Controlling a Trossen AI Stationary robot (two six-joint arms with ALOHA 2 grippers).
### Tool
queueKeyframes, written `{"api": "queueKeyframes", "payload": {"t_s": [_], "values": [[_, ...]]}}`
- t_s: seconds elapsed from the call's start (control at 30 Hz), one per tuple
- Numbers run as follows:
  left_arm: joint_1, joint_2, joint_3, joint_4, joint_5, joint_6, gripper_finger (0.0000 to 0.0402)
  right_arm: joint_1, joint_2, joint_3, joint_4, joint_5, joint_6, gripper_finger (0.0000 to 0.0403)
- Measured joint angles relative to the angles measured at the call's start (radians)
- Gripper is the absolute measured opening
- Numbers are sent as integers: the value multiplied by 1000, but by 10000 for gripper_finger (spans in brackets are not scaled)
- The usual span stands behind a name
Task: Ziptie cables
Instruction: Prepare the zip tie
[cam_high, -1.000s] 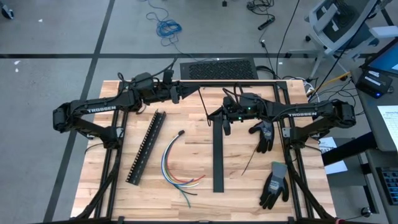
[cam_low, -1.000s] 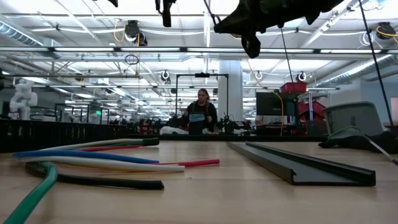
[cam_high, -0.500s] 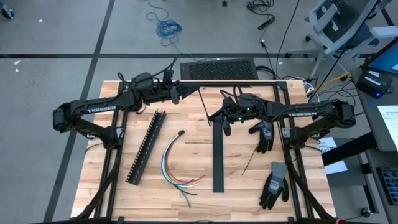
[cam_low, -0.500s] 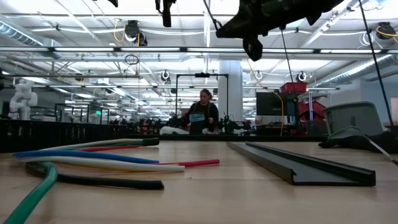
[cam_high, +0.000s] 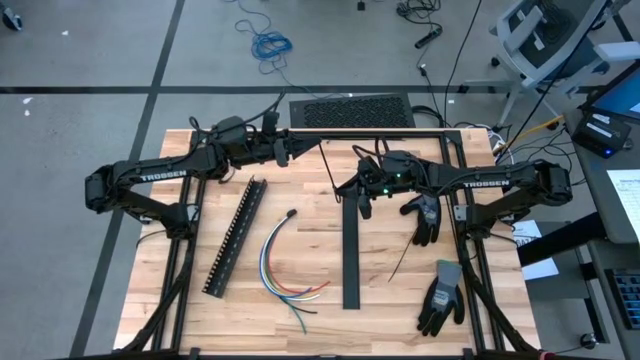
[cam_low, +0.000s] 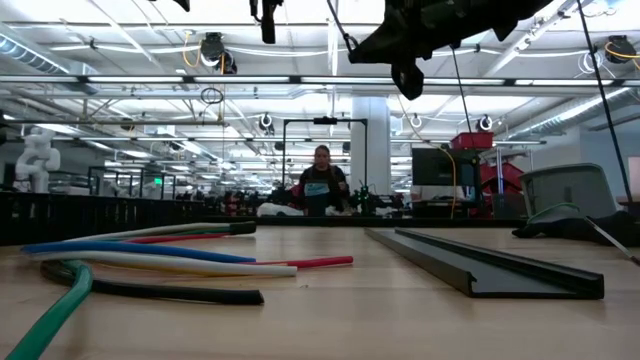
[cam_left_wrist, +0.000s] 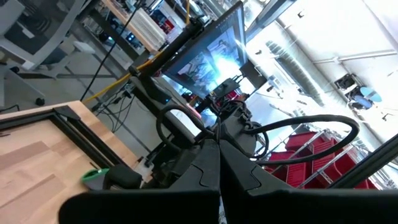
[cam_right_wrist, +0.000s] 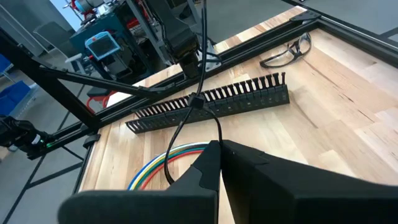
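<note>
The cables (cam_high: 285, 265), a bundle of coloured wires with a black tip, lie loose on the wooden table; they also show in the low view (cam_low: 150, 255) and the right wrist view (cam_right_wrist: 155, 167). High above the table's far half, a thin black zip tie (cam_high: 328, 168) runs between my two grippers. In the right wrist view it forms a loop (cam_right_wrist: 208, 115). My left gripper (cam_high: 308, 147) (cam_left_wrist: 219, 140) and my right gripper (cam_high: 350, 193) (cam_right_wrist: 219, 144) are both shut on it. Neither touches the cables. My left gripper pinches the zip tie's straight tail (cam_right_wrist: 203, 46) between its two shut fingers, reaching in level from the table's left. The tail runs on past the fingers. The strip is clear of the table. My right gripper pinches the zip tie's looped part (cam_right_wrist: 217, 127) at its shut fingertips, coming from the table's right and slanting slightly down. The loop with its small head (cam_right_wrist: 196, 101) hangs in the air in front of the fingers, well above the cables.
A slotted black cable duct (cam_high: 235, 235) lies left of the cables and a long black channel (cam_high: 350, 255) lies right of them. Two gloves (cam_high: 425, 215) (cam_high: 442, 295) and a loose zip tie (cam_high: 400, 262) lie at the right. Safety glasses (cam_right_wrist: 286, 53) lie far left. A person (cam_low: 322, 185) sits beyond the table.
</note>
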Motion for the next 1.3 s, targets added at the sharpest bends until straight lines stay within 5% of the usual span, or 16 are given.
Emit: {"api": "queueKeyframes", "payload": {"t_s": [0.83,1.1,1.3], "values": [[0,0,1,16,-5,0,4,0,0,0,-41,4,4,0],[0,0,2,150,15,0,83,0,1,0,-44,9,4,0],[4,-38,2,365,62,-21,152,-25,1,0,-136,119,58,0]]}}
